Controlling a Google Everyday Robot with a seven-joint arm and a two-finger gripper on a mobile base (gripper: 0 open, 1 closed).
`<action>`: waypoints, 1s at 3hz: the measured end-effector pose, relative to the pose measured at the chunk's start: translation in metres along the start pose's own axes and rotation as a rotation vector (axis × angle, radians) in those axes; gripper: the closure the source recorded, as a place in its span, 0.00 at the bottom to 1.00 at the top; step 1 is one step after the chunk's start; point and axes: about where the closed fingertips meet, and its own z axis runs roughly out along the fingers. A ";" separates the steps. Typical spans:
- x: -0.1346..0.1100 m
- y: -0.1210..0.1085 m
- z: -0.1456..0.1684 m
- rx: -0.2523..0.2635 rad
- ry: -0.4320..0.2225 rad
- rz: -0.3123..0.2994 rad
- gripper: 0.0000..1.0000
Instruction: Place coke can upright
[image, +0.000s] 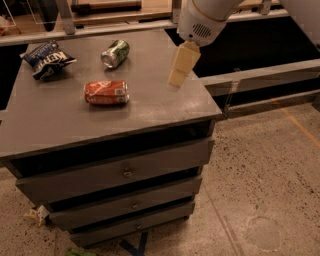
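The coke can (106, 92) lies on its side mid-tabletop (150, 107), its white lettering too blurred to read. The claw (179, 70) hangs over the right part, well apart from it; whether it is released or clenched cannot be told.

The small red-orange metal drink can with white lettering (106, 92) lay on its side on the flat grey top of the drawer cabinet (65, 125); its long axis ran from 9 o'clock to 3 o'clock, the rounded wall facing up; it rested a little toward 9 o'clock of the top's middle, touching nothing but the surface; which end bore the silver lid could not be told; the beige gripper (177, 77) hung at the can's 2 o'clock, well apart from it.
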 end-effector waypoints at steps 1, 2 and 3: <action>-0.033 -0.004 0.030 -0.029 -0.010 -0.004 0.00; -0.064 -0.007 0.059 -0.066 -0.023 -0.008 0.00; -0.093 -0.003 0.088 -0.109 -0.024 -0.024 0.00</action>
